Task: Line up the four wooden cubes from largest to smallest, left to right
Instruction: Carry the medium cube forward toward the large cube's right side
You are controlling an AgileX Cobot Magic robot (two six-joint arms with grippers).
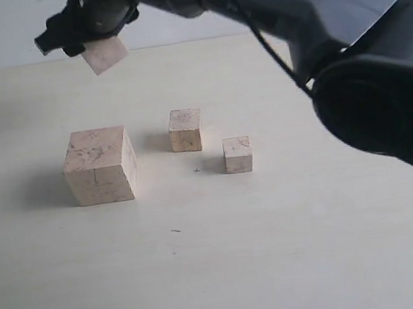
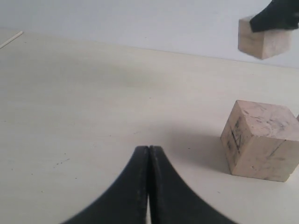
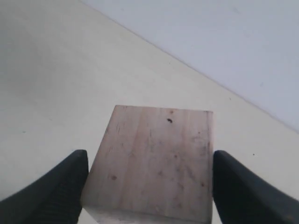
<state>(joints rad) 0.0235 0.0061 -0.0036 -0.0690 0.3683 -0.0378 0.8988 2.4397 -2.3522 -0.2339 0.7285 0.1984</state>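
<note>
The largest cube (image 1: 100, 166) sits on the worktop (image 1: 316, 261) at the left, nearer to me than the middle of the scene. I judge that place as settled, since it is the row's left end.

The next cube down in size, as far as I can judge it, is off the worktop. My right end effector (image 3: 148, 186) has reached across to the far left and is pinching this second cube (image 1: 104, 54) by two opposite faces. It hangs tilted in the air, above and beyond the largest one.

The third cube (image 1: 186, 130) rests to the right of the largest and a little farther back. The smallest cube (image 1: 238, 154) stands right of that again, but nearer. These two are close to each other without touching.

My left end effector (image 2: 148, 153) is well above the bare worktop on the left with its jaws pressed together, holding nothing.

So the order of the three resting cubes already reads correctly left to right, but they stagger rather than form a line. The carried cube has yet to be set between the largest and the third. That gap looks tight to me, so the two small cubes may need shifting right and squaring up.
</note>
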